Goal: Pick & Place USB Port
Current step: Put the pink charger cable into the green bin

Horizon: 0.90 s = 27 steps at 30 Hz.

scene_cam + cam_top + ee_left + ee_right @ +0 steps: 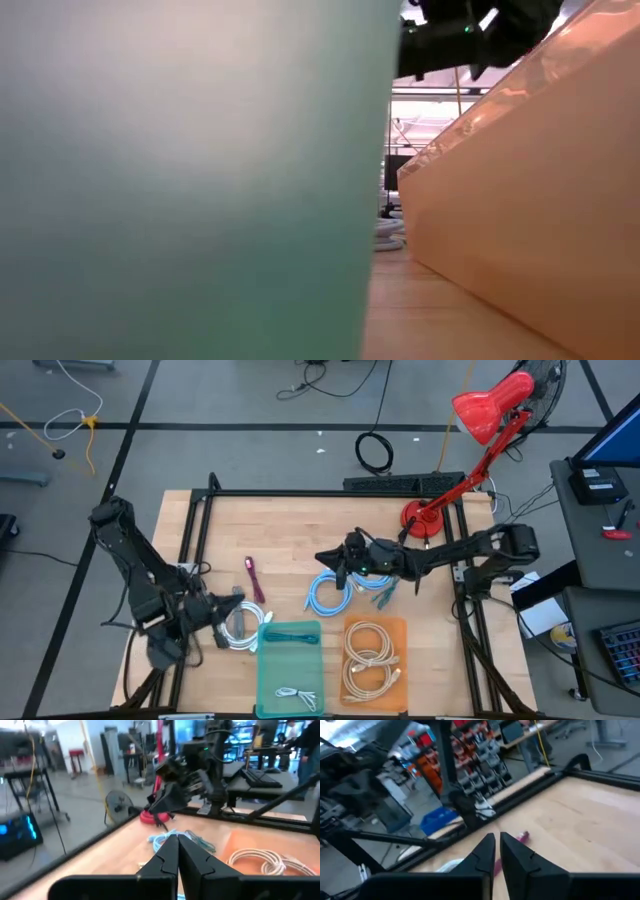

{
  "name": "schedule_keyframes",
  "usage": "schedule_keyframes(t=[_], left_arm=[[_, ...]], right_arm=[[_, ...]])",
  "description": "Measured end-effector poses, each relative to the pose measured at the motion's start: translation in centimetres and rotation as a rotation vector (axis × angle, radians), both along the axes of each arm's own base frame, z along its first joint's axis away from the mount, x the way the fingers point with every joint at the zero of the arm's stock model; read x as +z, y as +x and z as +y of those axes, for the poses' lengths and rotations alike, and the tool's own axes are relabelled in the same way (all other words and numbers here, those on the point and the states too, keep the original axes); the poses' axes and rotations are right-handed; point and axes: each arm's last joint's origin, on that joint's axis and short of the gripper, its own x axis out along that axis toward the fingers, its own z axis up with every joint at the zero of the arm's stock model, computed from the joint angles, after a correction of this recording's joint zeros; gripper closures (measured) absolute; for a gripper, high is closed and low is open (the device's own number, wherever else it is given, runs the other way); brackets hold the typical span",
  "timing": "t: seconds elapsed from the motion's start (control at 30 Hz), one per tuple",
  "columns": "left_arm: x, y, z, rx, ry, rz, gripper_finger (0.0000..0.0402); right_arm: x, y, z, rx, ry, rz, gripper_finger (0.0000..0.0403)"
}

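Pale wooden planks make up the table (pixel 300 530), framed by a black metal rail, with a red desk lamp (pixel 470 430) standing at its far right corner and grey floor around it. Taking the green tray (pixel 290 670) at the near edge as the landmark: it holds one small white cable (pixel 300 696), and directly to its right, with a strip of bare wood between them, sits an orange tray (pixel 372 660) with a coil of cream cable (pixel 368 652) inside. Just left of the green tray lies a white coiled cable (pixel 238 628); beyond the tray's far edge a light blue cable coil (pixel 326 595) rests on the wood, with a teal cable (pixel 383 595) to its right. A magenta USB cable (pixel 254 577) lies farther back and to the left of the tray. The left gripper (pixel 240 616) hangs above the white coil beside the tray's left side, its jaws pressed together and holding nothing, as the left wrist view shows. The right gripper (pixel 325 557) hovers above the blue coil, beyond the tray; its fingers (pixel 487 851) stand with only a thin gap between them and grip nothing.
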Motion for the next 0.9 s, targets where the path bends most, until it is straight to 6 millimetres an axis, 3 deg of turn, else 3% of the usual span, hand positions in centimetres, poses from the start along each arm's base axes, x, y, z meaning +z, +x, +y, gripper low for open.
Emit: schedule_keyframes(t=[0.27, 0.5, 0.73, 0.9], left_arm=[[0.4, 1.7, 6.9, 0.011, -0.289, 0.205, 0.0395], [-0.3, 1.4, 11.8, 0.111, -0.303, 0.451, 0.0397], [-1.5, 0.8, 16.3, 0.348, -0.747, 0.538, 0.0393], [-2.2, 0.8, 18.7, 0.402, -0.897, 0.622, 0.0392]], right_arm=[[0.5, 0.1, 0.1, 0.124, 0.032, -0.063, 0.0363], [0.9, 0.1, 1.3, 0.227, 0.021, -0.101, 0.0364], [1.4, 0.0, 1.4, 0.232, 0.016, -0.13, 0.0364], [1.6, -0.1, 1.8, 0.242, 0.015, -0.142, 0.0363]])
